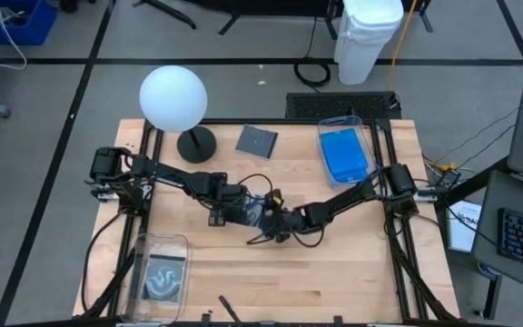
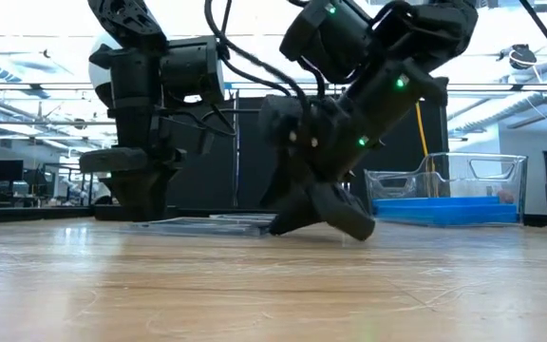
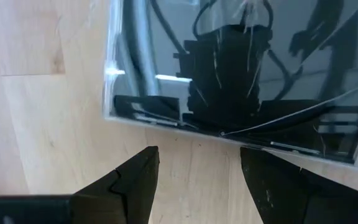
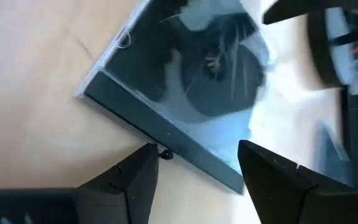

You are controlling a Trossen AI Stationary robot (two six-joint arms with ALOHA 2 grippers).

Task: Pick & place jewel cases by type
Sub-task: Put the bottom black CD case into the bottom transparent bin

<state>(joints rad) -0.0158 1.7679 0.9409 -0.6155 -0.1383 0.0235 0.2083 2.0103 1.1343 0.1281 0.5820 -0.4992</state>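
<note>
At the near left corner of the bench (image 1: 334,282) stands a clear bin (image 1: 160,277) with something dark lying flat in it, probably dark jewel cases already sorted, though how many cannot be told. Further right, near the far edge beside the white globe lamp (image 1: 173,98), a lone dark case (image 1: 256,141) lies flat on the wood, untouched.

At the middle, both arms meet over a third dark case (image 3: 229,81), also flat on the wood. The left pincer (image 3: 197,180) hangs just short of one edge with its fingers spread fairly wide and nothing between them. The right pincer (image 4: 197,177) comes at the same case from another side, equally open and empty, one fingertip close to the case's dark spine (whether it touches cannot be told).

At the far right, a second clear bin (image 1: 345,123) holds bright blue cases (image 1: 344,156), seemingly stacked, so the blue sort looks finished.

My judgement: the blue half is done, and at least two dark cases remain to be moved to the left bin.

No brand, label or writing can be read on any case or bin.
</note>
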